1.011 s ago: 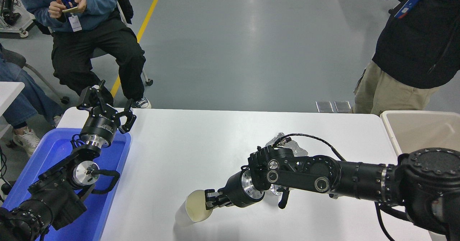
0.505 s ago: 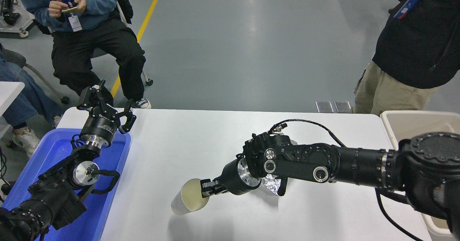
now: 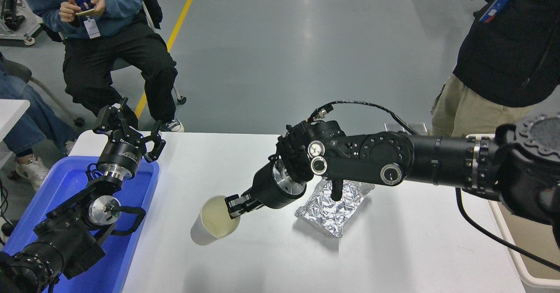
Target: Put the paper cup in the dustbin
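The paper cup [image 3: 211, 224], white with a cream inside, hangs tilted above the white table [image 3: 227, 162], its mouth toward the camera. My right gripper [image 3: 233, 206] is shut on the cup's rim and holds it clear of the table, left of centre. The beige dustbin [image 3: 531, 245] stands at the table's right edge, mostly hidden behind my right arm. My left gripper [image 3: 131, 131] is open and parked over the far end of the blue tray at the lower left.
A crumpled silver foil packet [image 3: 334, 206] lies on the table under my right arm. A blue tray [image 3: 70, 183] sits at the left edge. One person sits at the far left, another stands at the far right by the dustbin.
My right gripper has lifted the cup up off the table and carried it a little left and away. The arm rose, uncovering the foil packet. The left arm has not moved.
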You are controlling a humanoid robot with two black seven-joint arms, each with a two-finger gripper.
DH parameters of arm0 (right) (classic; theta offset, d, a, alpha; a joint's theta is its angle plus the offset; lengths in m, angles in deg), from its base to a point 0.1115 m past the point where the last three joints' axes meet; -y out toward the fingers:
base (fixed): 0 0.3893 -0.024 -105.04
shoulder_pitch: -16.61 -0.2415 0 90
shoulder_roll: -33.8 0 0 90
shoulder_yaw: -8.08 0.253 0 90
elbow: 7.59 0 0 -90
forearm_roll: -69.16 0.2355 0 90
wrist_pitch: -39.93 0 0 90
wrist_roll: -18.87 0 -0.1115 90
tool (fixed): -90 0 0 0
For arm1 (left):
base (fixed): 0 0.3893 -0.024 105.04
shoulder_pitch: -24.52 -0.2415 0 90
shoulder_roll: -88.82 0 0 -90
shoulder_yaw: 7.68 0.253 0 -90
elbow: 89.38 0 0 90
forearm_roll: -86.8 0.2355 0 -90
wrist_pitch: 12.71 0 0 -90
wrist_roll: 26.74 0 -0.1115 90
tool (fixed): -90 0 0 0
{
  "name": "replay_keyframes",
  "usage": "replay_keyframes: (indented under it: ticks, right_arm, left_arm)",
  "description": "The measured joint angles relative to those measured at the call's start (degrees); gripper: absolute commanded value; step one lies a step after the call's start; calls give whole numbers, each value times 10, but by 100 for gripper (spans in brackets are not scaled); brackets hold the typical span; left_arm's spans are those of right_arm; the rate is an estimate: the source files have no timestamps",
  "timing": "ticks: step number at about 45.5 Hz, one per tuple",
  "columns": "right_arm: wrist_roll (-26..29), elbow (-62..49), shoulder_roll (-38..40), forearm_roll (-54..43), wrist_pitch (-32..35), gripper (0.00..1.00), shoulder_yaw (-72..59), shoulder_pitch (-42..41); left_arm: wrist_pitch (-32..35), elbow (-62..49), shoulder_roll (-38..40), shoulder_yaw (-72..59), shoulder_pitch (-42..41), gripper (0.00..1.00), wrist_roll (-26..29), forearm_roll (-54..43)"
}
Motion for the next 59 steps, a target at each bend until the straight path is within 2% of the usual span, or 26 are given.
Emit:
replay_keyframes:
  ticks: [25,59]
  right_arm:
    - [-1,1,46,12,42,0,5,-89]
    - [-5,-15,210,6,81,0,7,-134]
  left_arm:
    - [0,0,0,0,0,100,0,0]
    - [0,0,0,0,0,100,0,0]
